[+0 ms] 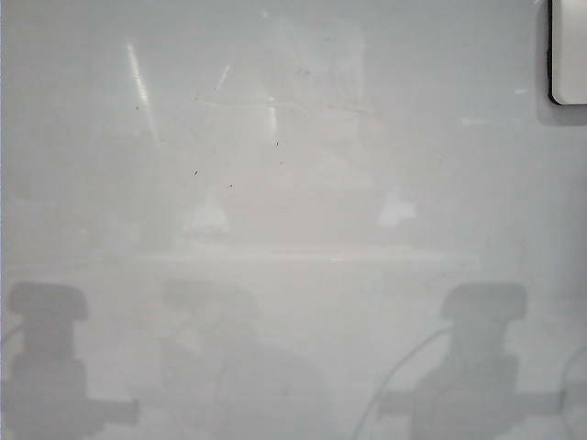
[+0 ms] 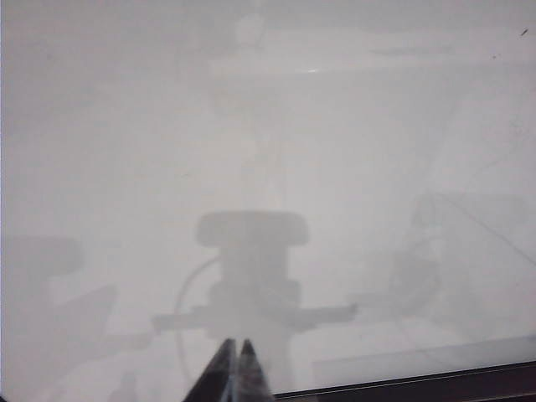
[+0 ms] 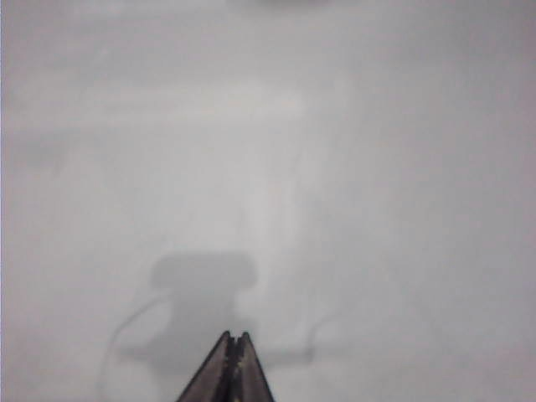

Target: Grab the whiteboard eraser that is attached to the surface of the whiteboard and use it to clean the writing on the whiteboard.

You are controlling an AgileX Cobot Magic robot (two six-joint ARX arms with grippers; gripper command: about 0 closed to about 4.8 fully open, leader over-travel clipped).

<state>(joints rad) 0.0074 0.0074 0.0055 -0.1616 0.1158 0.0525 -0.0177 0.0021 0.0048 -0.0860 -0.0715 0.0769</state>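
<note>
While no blue writing can be made out in any view, the entries below are recorded as the scene stands.

Whiteboard: the whiteboard [image 1: 293,183] is seen filling all three views; glossy, pale grey, marked only by faint smudges, a few dark specks and soft reflections.
Whiteboard eraser: the whiteboard eraser [image 1: 570,50] is found at the far right corner of the exterior view, cut by the picture edge, lying flat on the board, white with a dark rim; it is untouched by either arm.
Writing: none is discernible; whether it has been wiped or is merely too faint cannot be told.
Left gripper: the left gripper [image 2: 237,373] is shown only in its wrist view, fingers pressed together with nothing between them, held over bare board near its dark edge.
Right gripper: the right gripper [image 3: 233,368] is shown only in its wrist view, fingers likewise drawn together and empty, over bare board.
Arms in exterior view: only grey shadows are seen, near left and near right.
Progress: the eraser is judged not yet grasped; reaching, gripping and any wiping are left to do.
</note>
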